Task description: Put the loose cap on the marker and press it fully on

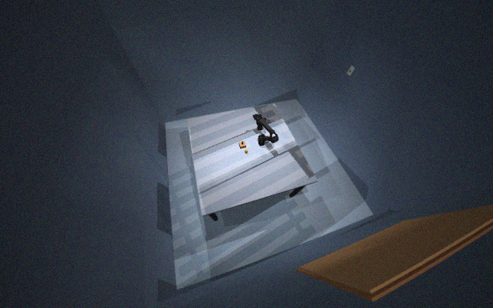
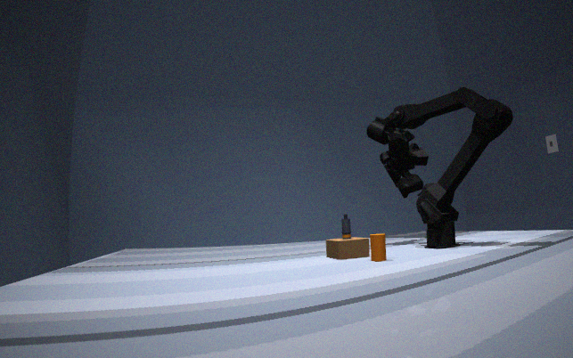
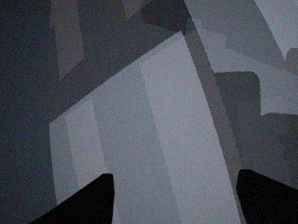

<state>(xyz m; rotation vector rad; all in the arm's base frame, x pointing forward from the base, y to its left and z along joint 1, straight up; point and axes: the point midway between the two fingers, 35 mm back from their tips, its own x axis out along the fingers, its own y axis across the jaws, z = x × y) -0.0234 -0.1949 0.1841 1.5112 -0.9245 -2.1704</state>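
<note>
A dark marker [image 2: 346, 226] stands upright in the tan holder block [image 2: 347, 249] [image 1: 242, 145]; its narrow tip points up and is bare. The orange cap [image 2: 378, 248] [image 1: 246, 151] stands upright on the table beside the block, apart from the marker. In the exterior view it is just right of the block. My gripper [image 3: 177, 182] is open, its two dark fingertips apart with nothing between them. It hangs high above the table, away from the block and cap. Neither the marker nor the cap shows in the wrist view.
The striped table [image 1: 233, 191] [image 2: 191, 307] carries the arm's base [image 2: 441, 233], to the right of the cap in the exterior view. A table edge and corner show in the wrist view. A brown wooden surface [image 1: 413, 249] lies at the lower right of the top view.
</note>
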